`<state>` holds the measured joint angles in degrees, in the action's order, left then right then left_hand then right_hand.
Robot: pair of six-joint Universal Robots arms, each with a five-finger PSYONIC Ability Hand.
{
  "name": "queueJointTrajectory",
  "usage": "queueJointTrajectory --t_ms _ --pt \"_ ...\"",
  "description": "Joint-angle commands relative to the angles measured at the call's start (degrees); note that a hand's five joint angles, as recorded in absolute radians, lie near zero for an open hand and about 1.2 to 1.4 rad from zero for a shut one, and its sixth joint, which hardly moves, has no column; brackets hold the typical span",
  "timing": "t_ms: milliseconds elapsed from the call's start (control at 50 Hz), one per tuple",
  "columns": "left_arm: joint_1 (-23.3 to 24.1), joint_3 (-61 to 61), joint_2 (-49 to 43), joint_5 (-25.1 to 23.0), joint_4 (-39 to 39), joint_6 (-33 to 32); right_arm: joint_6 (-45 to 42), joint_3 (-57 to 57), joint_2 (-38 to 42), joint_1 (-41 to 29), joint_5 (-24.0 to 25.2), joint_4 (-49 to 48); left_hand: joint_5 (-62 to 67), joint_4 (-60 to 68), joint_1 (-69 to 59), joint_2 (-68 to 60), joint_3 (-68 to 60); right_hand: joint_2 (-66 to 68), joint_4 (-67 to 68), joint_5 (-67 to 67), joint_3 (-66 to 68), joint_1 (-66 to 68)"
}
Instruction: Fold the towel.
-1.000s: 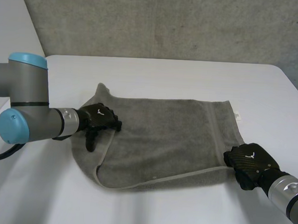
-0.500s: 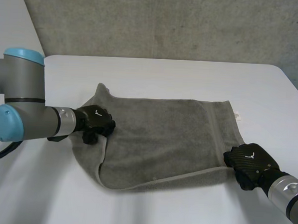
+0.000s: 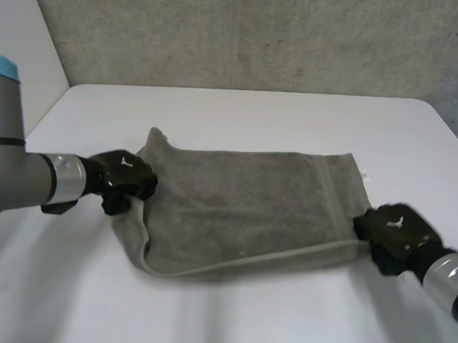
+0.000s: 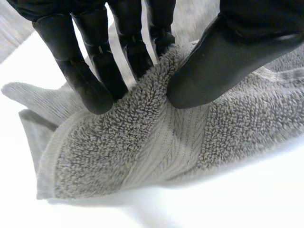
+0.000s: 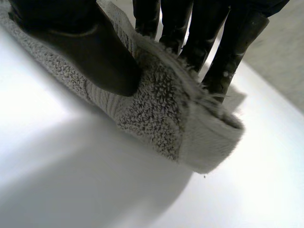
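Observation:
A grey towel (image 3: 250, 207) lies spread across the middle of the white table (image 3: 255, 119). My left hand (image 3: 125, 180) sits at the towel's left edge, and its own view shows the thumb (image 4: 223, 61) and fingers (image 4: 90, 85) pinching a raised ridge of the towel (image 4: 142, 147). At the towel's near right corner my right hand (image 3: 395, 234) is shut on the cloth; there the thumb (image 5: 90, 47) presses the towel corner (image 5: 190, 128) against the fingers (image 5: 228, 57). The near edge hangs in a slack curve between both hands.
A white label (image 3: 365, 177) sticks out at the towel's far right corner. A grey wall (image 3: 244, 34) rises behind the table. Bare table surface lies in front of the towel and behind it.
My left hand closed its fingers on the towel's left edge and pulled it leftward. The right hand moved slightly right and farther, still gripping its corner. The towel's near edge rose a little.

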<state>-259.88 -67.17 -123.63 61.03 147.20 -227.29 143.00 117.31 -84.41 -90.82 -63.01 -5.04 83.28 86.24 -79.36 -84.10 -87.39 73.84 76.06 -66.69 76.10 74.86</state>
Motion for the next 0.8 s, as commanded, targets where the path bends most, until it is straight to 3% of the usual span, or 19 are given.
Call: queueJointTrajectory --t_ms 20,60,100,120,160,220,260,340,460,560,620,720,800 --pt "-0.46 -2.70 10.61 -1.88 1.78 9.59 0.70 -8.06 -8.93 2.31 0.26 11.81 -13.28 -6.24 -0.64 4.10 7.39 6.16 3.94 -3.31 3.90 5.14" --pt "-0.98 -3.32 12.89 -1.79 3.54 13.10 0.70 -10.96 -9.99 2.40 0.44 14.88 -13.28 -6.24 -0.64 4.10 7.39 6.16 3.94 -3.31 3.90 5.14" --pt "-2.73 -5.32 17.96 -1.18 7.12 21.32 0.70 -17.09 -11.48 2.75 0.96 21.61 -13.28 -6.24 -0.64 4.10 7.39 6.16 3.94 -3.31 3.90 5.14" --pt "-2.74 -5.34 17.99 -1.18 7.14 21.37 0.70 -17.12 -11.48 2.75 0.96 21.65 -13.28 -6.24 -0.64 4.10 7.39 6.16 3.94 -3.31 3.90 5.14" --pt "-5.28 -7.87 23.06 -1.09 9.50 30.81 0.70 -24.11 -12.18 2.58 0.88 28.90 -13.28 -6.24 -0.64 4.10 7.39 6.16 3.94 -3.31 3.90 5.14" --pt "-6.61 -9.20 25.20 -1.09 10.22 34.90 0.44 -27.75 -12.27 2.75 1.14 33.34 -13.28 -6.24 -0.64 4.10 7.39 6.16 3.94 -3.31 3.90 5.14" --pt "-9.06 -12.61 29.13 -1.18 10.74 41.11 0.26 -35.01 -12.19 2.66 1.93 41.47 -13.28 -6.24 -0.64 4.10 7.39 6.16 3.94 -3.31 3.90 5.14" --pt "-10.83 -16.15 32.93 -1.18 10.83 43.87 -0.88 -40.32 -10.69 2.40 2.02 48.02 -13.28 -6.24 -0.64 4.10 7.39 6.16 3.94 -3.31 3.90 5.14" --pt "-11.62 -22.83 36.71 -0.91 13.91 44.57 -10.29 -42.25 -1.82 1.87 0.79 54.43 -13.28 -6.24 -0.64 4.10 7.39 6.16 3.94 -3.31 3.90 5.14" --pt "-11.18 -25.20 33.55 1.72 19.00 44.48 -12.31 -43.13 5.57 -2.35 -0.09 54.26 -13.28 -6.24 -0.64 4.10 7.39 6.16 3.94 -3.31 3.90 5.14" --pt "-10.21 -23.44 26.69 4.27 21.20 44.22 -11.87 -45.68 10.75 -5.86 -1.67 52.85 -13.28 -6.24 -0.64 4.10 7.39 6.16 3.94 -3.31 3.90 5.14" --pt "-5.04 -5.48 13.62 9.09 20.85 44.66 -9.85 -57.42 18.56 -11.74 -6.05 43.65 -13.28 -6.24 -0.64 4.10 7.39 6.16 3.94 -3.31 3.90 5.14" --pt "-3.89 7.34 10.09 11.03 21.02 45.70 -8.10 -66.99 20.33 -13.85 -9.48 35.23 -13.28 -6.24 -0.64 4.10 7.39 6.16 3.94 -3.31 3.90 5.14"
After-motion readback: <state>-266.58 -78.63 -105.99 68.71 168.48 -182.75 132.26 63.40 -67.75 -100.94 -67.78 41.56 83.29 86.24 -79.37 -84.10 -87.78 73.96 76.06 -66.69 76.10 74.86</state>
